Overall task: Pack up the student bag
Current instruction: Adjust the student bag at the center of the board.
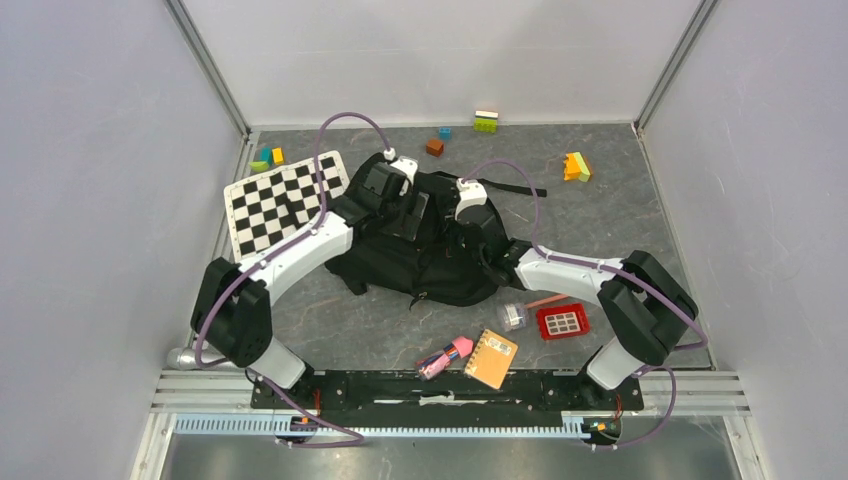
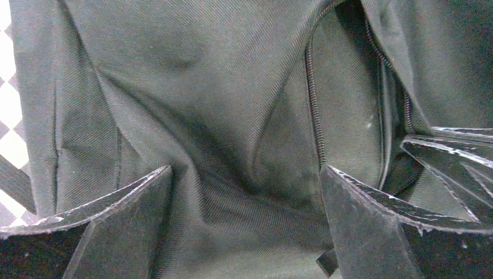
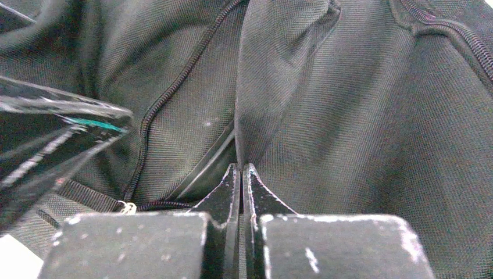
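- While I watch the wrist views, my right fingers (image 3: 224, 200) are pressed tight together, pinching a fold of the student bag (image 1: 430, 250) at their tips.
- My left fingers (image 2: 360, 226) stand fully apart, gripping nothing; bag fabric and a zip (image 2: 314, 116) fill the gap between them.
- The bag lies on the bench (image 1: 620, 210), directly under both sets of fingers.

Top view sits high overhead, facing down; both wrist views are close up on the student bag (image 1: 422, 262), which all three share.
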Motion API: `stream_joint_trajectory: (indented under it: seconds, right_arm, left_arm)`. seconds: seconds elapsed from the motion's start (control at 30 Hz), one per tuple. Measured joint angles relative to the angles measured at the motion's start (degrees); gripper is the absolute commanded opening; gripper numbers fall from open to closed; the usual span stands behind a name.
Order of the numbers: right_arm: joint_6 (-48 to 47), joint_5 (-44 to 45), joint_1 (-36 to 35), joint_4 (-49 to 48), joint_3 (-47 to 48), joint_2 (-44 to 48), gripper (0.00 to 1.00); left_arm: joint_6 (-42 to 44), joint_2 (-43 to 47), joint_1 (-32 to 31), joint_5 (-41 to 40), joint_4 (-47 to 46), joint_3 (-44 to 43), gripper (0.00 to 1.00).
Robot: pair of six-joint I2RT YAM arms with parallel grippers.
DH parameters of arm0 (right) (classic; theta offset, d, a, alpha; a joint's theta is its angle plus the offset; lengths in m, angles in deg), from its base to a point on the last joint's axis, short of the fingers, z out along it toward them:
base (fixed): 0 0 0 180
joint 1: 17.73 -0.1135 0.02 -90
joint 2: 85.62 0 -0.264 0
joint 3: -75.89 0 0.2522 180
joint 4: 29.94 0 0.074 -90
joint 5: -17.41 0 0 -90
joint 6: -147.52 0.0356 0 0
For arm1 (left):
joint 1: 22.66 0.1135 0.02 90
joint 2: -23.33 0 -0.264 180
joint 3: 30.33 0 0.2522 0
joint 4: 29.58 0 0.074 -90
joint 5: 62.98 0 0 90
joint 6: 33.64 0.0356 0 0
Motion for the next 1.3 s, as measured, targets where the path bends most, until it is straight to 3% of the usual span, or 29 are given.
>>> stream_joint_trajectory:
  seconds: [0.3, 0.47, 0.67, 0.93, 1.07, 1.17, 1.3]
  right_arm:
    - [0.4, -1.0, 0.2, -1.8, -1.4, 0.0, 0.00]
    - [0.4, -1.5, 0.2, -1.9, -1.4, 0.0, 0.00]
    - [0.5, -2.2, 0.2, -2.4, -1.4, 0.0, 0.00]
    - [0.6, -2.5, 0.2, -2.5, -1.4, 0.0, 0.00]
    - [0.8, -2.5, 0.2, -2.8, -1.7, 0.2, 0.00]
    - [0.9, -2.6, 0.2, -3.0, -1.9, 0.3, 0.00]
    - [1.0, -2.6, 0.2, -3.1, -2.1, 0.4, 0.00]
  left_arm:
    - [2.8, -2.8, -3.8, -6.4, -0.7, 0.5, 1.00]
    - [3.9, 1.1, -6.5, -11.4, -3.0, 3.3, 1.00]
    - [4.6, 9.0, -9.2, -11.3, -5.5, 3.1, 0.99]
    - [4.5, 1.7, -9.3, -8.3, -3.5, -3.0, 0.77]
    - [4.5, -2.8, -9.3, -8.1, -0.4, -3.0, 0.74]
    - [4.3, -4.6, -9.3, -8.2, 1.1, -3.0, 0.64]
    - [4.3, -6.6, -9.3, -8.5, 2.3, -3.3, 0.61]
